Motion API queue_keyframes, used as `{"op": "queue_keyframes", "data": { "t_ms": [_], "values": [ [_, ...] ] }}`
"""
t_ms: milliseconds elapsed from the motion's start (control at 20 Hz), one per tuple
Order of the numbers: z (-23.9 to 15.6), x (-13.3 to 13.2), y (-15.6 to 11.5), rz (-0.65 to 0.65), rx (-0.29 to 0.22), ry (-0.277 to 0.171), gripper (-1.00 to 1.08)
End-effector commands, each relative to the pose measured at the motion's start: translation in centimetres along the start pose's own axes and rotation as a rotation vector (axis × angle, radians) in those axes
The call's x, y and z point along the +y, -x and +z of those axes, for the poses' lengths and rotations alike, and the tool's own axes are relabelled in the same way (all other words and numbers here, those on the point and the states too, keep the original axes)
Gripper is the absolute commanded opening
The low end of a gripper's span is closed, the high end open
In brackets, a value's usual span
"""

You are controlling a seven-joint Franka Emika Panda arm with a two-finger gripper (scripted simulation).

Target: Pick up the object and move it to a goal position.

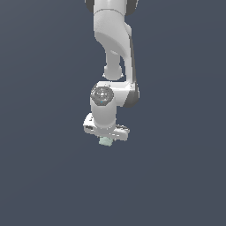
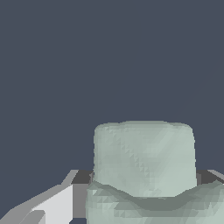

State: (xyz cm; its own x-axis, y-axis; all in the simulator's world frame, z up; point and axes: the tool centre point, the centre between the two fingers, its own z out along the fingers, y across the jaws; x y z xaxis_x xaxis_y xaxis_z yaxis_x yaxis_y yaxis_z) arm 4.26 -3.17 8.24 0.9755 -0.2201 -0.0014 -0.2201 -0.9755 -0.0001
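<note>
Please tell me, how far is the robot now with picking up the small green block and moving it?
Done: the claw has reached the green block, which sits right under it. In hand: the grasp; the wrist view shows the block between the fingers. Left: carrying it to the goal, which no picture shows.

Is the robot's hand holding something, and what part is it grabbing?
It seems so: the gripper looks closed on the mint-green block, around its upper part; the fingers show beside it in the wrist view.
</note>
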Motion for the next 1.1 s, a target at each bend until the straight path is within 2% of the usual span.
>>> {"op": "queue_keyframes", "data": {
  "t_ms": [0, 1050],
  "values": [
    [-2.1, 1.1, 0.2, 0.001, 0.001, -0.001, -1.0],
    [-24.9, 12.8, 3.0, 0.001, 0.001, -0.002, -1.0]
  ]
}}
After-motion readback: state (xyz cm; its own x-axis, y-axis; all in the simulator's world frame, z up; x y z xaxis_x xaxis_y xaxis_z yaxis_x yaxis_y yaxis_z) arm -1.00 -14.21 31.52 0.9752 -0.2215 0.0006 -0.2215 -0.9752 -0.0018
